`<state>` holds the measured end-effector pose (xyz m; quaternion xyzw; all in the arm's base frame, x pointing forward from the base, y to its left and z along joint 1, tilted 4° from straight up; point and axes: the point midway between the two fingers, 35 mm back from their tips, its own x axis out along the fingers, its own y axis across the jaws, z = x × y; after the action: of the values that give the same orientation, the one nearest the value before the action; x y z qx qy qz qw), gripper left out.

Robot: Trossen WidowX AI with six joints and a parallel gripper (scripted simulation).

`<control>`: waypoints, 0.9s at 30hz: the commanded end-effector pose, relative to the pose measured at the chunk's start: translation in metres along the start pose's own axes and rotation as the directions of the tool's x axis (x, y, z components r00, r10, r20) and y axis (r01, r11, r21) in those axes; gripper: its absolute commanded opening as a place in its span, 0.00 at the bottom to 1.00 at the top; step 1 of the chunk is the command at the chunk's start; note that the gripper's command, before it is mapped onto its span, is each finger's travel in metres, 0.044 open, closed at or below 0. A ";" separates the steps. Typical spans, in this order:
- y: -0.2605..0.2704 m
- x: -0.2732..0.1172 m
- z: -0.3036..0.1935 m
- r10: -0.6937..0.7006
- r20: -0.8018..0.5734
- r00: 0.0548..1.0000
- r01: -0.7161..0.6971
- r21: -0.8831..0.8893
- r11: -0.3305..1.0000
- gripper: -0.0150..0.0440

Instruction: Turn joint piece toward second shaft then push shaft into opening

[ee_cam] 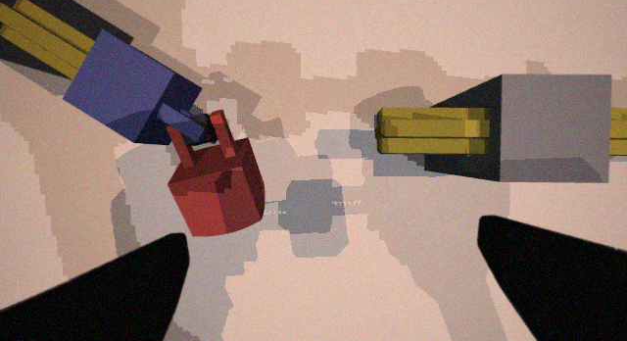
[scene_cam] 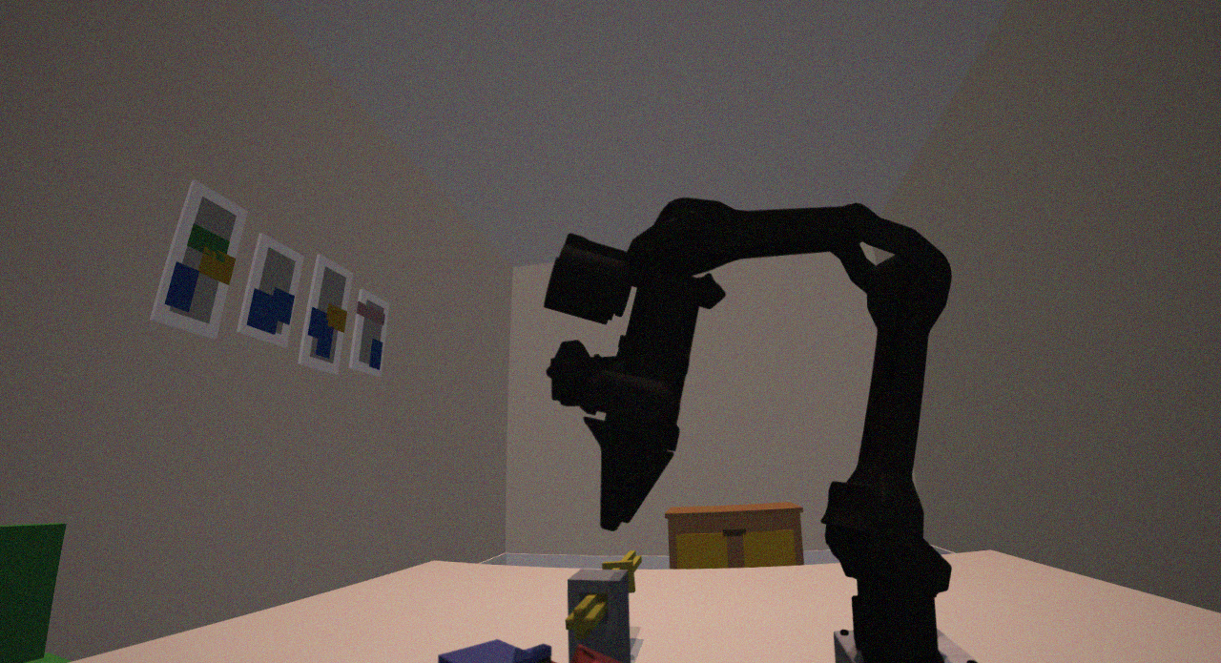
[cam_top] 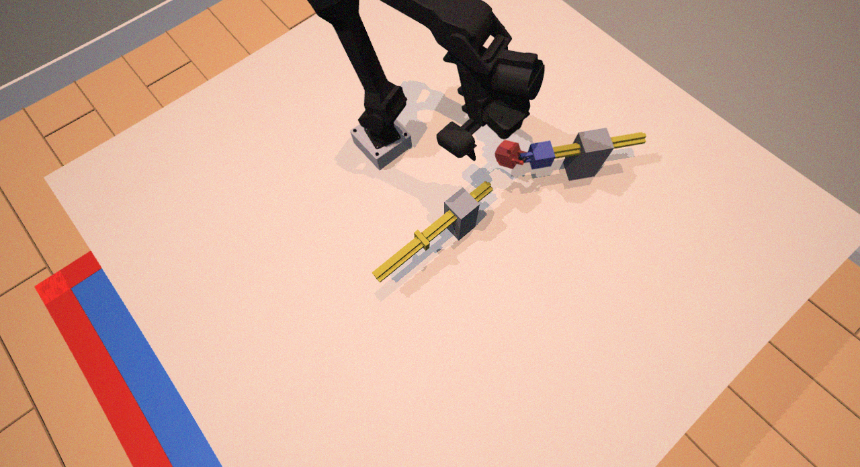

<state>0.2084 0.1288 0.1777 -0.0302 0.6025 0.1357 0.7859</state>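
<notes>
The red joint piece (cam_top: pixel 508 154) (scene_cam: pixel 594 655) (ee_cam: pixel 216 199) hangs on hinges from the blue joint half (cam_top: pixel 541 154) (ee_cam: pixel 122 81) on the end of the fixed yellow shaft (cam_top: pixel 628 140). In the wrist view its far end points down and slightly right, away from the second shaft's line; its opening is hidden. The second yellow shaft (cam_top: pixel 396 263) (scene_cam: pixel 587 613) (ee_cam: pixel 416 130) runs through its grey block (cam_top: pixel 461 205) (ee_cam: pixel 554 121), its end apart from the red piece. My gripper (cam_top: pixel 490 145) (ee_cam: pixel 334 238) is open and empty, above and beside the red piece, fingers pointing down.
The fixed shaft's grey block (cam_top: pixel 586 163) stands right of the blue half. A yellow crosspiece (cam_top: pixel 422 239) sits on the second shaft. The arm's base (cam_top: pixel 381 151) stands left of the joint. Red and blue strips lie beyond the table's left edge.
</notes>
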 end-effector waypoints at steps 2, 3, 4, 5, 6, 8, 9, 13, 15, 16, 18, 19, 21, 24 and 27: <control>0.032 0.003 -0.033 -0.006 -0.153 0.988 0.011 0.032 0.999 1.00; 0.037 0.002 -0.041 -0.015 -0.184 0.983 0.022 0.038 0.999 1.00; 0.042 0.002 -0.049 -0.026 -0.214 0.976 0.035 0.042 0.998 1.00; 0.046 0.002 -0.056 -0.036 -0.238 0.971 0.048 0.046 0.998 1.00; 0.049 0.001 -0.060 -0.043 -0.252 0.967 0.056 0.047 0.997 1.00; 0.049 0.001 -0.061 -0.045 -0.257 0.965 0.059 0.048 0.997 1.00; 0.049 0.001 -0.061 -0.045 -0.257 0.965 0.059 0.048 0.997 1.00; 0.049 0.002 -0.062 -0.043 -0.236 0.971 0.051 0.027 0.998 1.00; 0.049 0.004 -0.064 -0.041 -0.209 0.977 0.041 0.000 0.999 1.00; 0.049 0.005 -0.065 -0.039 -0.195 0.980 0.037 -0.013 0.999 1.00; 0.048 0.007 -0.066 -0.035 -0.167 0.985 0.028 -0.041 0.999 1.00; 0.048 0.008 -0.067 -0.032 -0.153 0.988 0.024 -0.054 0.998 1.00; 0.048 0.010 -0.069 -0.027 -0.124 0.992 0.017 -0.081 0.997 1.00; 0.047 0.013 -0.071 -0.017 -0.082 0.996 0.007 -0.120 0.993 1.00; 0.047 0.016 -0.073 -0.006 -0.041 0.999 0.000 -0.159 0.987 1.00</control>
<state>0.1326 0.1621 0.1496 -0.0864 0.6270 0.1655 0.7563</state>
